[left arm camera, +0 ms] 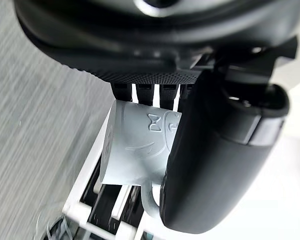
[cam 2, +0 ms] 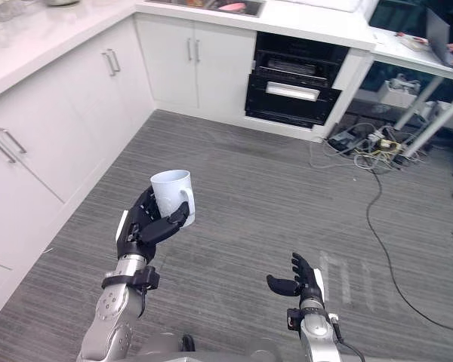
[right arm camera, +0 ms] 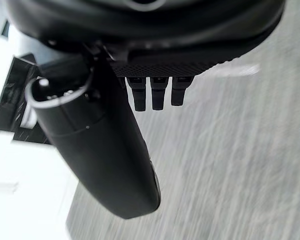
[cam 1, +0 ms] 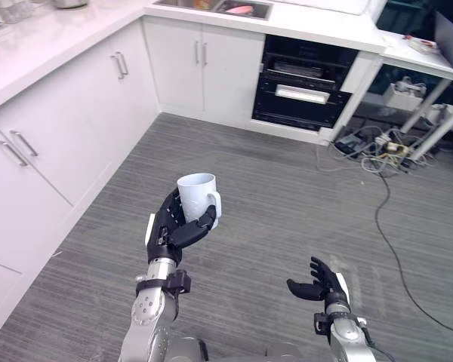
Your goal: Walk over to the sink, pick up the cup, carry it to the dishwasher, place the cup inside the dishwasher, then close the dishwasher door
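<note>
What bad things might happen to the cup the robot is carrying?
1. The cup is held by the left hand alone, above the hard floor. If the grip slips while walking, it may fall and break.
2. Loose cables lie on the floor beside the dishwasher. The robot might trip there.
3. The right hand hangs open, lower down and empty, so it probably could not catch the cup.
</note>
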You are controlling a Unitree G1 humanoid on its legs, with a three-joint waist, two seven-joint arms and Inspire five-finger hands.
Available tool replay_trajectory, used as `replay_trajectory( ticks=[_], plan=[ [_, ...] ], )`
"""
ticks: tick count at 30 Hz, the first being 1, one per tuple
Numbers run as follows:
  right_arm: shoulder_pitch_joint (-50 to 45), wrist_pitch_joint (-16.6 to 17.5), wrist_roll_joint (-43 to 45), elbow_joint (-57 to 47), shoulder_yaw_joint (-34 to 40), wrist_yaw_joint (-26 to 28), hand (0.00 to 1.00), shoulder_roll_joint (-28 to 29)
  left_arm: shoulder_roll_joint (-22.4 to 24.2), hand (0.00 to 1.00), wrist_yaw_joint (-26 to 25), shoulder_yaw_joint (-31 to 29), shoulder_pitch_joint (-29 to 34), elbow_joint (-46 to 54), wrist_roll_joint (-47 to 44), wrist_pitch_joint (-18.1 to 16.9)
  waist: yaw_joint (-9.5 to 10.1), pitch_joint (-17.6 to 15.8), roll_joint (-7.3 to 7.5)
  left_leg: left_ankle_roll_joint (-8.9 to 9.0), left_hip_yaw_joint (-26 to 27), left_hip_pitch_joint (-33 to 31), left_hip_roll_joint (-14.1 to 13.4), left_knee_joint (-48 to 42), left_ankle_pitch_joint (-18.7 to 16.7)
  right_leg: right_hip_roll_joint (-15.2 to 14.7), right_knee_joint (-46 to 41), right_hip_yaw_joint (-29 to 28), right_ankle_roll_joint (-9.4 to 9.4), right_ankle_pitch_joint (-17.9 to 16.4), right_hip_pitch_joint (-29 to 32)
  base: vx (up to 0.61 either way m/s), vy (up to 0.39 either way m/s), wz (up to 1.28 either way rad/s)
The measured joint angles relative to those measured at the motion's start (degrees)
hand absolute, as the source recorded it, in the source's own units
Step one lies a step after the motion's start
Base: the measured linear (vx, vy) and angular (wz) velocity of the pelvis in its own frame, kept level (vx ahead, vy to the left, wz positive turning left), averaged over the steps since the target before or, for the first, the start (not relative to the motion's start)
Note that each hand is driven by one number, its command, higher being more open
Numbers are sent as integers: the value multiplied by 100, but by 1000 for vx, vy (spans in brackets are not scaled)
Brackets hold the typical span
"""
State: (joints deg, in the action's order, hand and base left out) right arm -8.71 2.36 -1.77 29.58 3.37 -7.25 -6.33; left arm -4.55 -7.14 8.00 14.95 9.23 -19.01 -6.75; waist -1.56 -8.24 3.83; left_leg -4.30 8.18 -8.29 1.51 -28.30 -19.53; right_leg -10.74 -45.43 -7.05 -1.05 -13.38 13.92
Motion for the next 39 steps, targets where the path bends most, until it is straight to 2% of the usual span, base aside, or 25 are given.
replay_trajectory(
  ticks=[2,4,7,8,9,10,11,12,13,14,15,16,17,19,21,22,24,26,28,31,32,33,35,37,39],
  plan=[
    [-135,-5,1,-220,-170,14,90,154,-89,30,-11,7,0,-33,-2,0,8,-50,-17,-116,-219,335,48,269,-60,490,-88,184,-48,-378,328,322,79,41],
    [-197,-4,1,-501,-171,12,90,257,-117,30,-8,110,-32,-53,-4,-3,-71,-102,-73,-144,-411,657,71,615,-79,824,323,594,-66,-383,611,432,27,47],
    [-201,-2,-4,-858,-133,-63,90,136,-124,30,25,475,-266,-235,1,-5,-163,-154,-112,-60,-781,1267,170,1213,-29,1160,1752,1078,1,178,990,499,2,76],
    [-204,-1,-7,-1013,-136,-128,90,39,-78,30,37,611,-408,-384,2,-2,-278,-147,-182,16,-1057,1472,166,1389,-69,1258,2105,1163,227,981,1004,646,-29,89],
    [-187,2,-11,-1108,-134,-159,90,-20,-47,30,57,725,-504,-486,4,-12,-316,-122,-266,91,-1173,1575,104,1433,-111,1344,2203,1190,366,1414,965,683,-33,72],
    [-107,-3,-16,-1138,-139,-169,90,-63,43,30,66,766,-578,-546,2,17,-237,-92,-445,259,-1196,1617,-55,1395,-118,1338,2235,1312,444,1319,793,681,-41,43],
    [-34,-17,-19,-1215,-143,-174,90,-69,138,30,96,774,-683,-672,8,42,-283,-131,-424,578,-1200,1733,33,1246,227,1172,1633,1361,584,1014,791,633,-84,51],
    [-92,18,-41,-1380,-176,-155,90,-125,344,30,89,743,-671,-796,16,38,-376,-206,-402,645,-1007,1913,184,697,552,1063,680,1755,581,579,970,585,-117,60],
    [-163,42,-55,-1487,-189,-163,90,-108,420,30,90,737,-569,-768,15,40,-361,-131,-543,675,-853,1807,45,53,552,1181,1178,1987,564,665,672,544,-276,72],
    [-458,69,-50,-1890,-284,-226,90,-50,430,30,154,781,-417,-569,-3,-2,-425,-87,-439,770,-303,1260,-143,-1643,966,1217,2150,2249,829,659,45,537,-258,6],
    [-483,136,-44,-1930,-355,-254,90,-171,556,30,191,815,-295,-449,-21,-67,-206,-21,-837,673,125,695,-835,-2971,1006,1668,2417,2059,799,571,-354,551,-219,-19],
    [-456,121,-30,-1895,-410,-256,90,-147,561,30,224,813,-289,-423,-29,-76,-113,-17,-880,578,282,450,-1098,-3402,946,1789,2544,1980,828,532,-565,534,-67,-66],
    [-410,103,-7,-1885,-541,-259,90,-49,483,30,253,807,-300,-415,-37,-78,-17,-15,-835,380,472,6,-1397,-3805,774,1824,2748,1864,867,449,-946,523,-62,-49],
    [-411,106,0,-1869,-646,-238,90,76,430,30,261,805,-222,-434,-73,-79,135,-29,-621,362,732,-498,-1576,-3424,459,1718,3096,1576,864,425,-1400,517,-49,-55],
    [-322,110,2,-1752,-618,-210,90,105,430,30,271,811,-165,-508,-105,-63,211,-49,-530,485,724,-810,-1451,-2377,254,1532,3365,1290,827,405,-1739,460,57,-63],
    [-209,106,3,-1549,-585,-204,90,91,373,30,282,813,-153,-565,-118,-53,222,-105,-419,522,582,-866,-1226,-1542,256,1349,3432,1071,681,314,-1939,476,156,-68],
    [-60,104,4,-1204,-552,-209,90,41,319,30,313,867,-153,-639,-118,-53,206,-133,-376,643,122,-896,-832,-223,561,1081,3499,791,447,111,-2216,461,194,-70],
    [-87,102,4,-923,-467,-198,90,-110,286,30,334,958,-130,-713,-114,-54,217,-44,-570,656,-211,-821,-742,853,1829,1048,3432,459,129,-267,-2405,535,301,-73],
    [-177,40,5,-670,-433,-194,90,39,123,30,328,963,-156,-776,-111,-15,109,35,-333,409,-36,-830,-530,273,1436,690,3084,237,-42,-575,-2456,584,345,-43],
    [-197,2,-9,-641,-444,-170,90,79,32,30,311,953,-168,-769,-96,7,183,8,-240,252,432,-677,-532,-174,716,545,1517,-104,-324,-675,-1825,432,271,-74],
    [-114,1,-16,-624,-503,-161,90,113,-75,30,290,950,-172,-762,-72,15,174,-29,-163,170,658,-385,-461,-147,510,347,215,-73,-714,-512,-1221,382,233,-72],
    [-42,-6,-20,-603,-606,-131,90,115,-158,30,252,956,-174,-763,-18,61,69,-43,-147,118,773,-51,-389,-36,337,269,-576,125,-638,-553,-837,368,202,-61],
    [17,-4,-52,-603,-817,-65,90,113,-175,30,200,950,-177,-744,-4,67,55,-26,-162,69,964,521,-387,337,153,268,-823,511,-361,-708,-350,454,128,-51],
    [98,17,-70,-611,-965,5,90,129,-196,30,206,991,-252,-694,-3,47,4,1,-157,116,1066,939,-396,728,105,359,-507,1028,-205,-795,181,433,58,-33],
    [267,19,-77,-611,-1029,43,90,124,-191,30,211,992,-353,-689,-1,21,-132,77,-207,318,1161,1349,-412,1185,92,557,607,1506,-36,-629,829,458,25,-17]
  ],
)
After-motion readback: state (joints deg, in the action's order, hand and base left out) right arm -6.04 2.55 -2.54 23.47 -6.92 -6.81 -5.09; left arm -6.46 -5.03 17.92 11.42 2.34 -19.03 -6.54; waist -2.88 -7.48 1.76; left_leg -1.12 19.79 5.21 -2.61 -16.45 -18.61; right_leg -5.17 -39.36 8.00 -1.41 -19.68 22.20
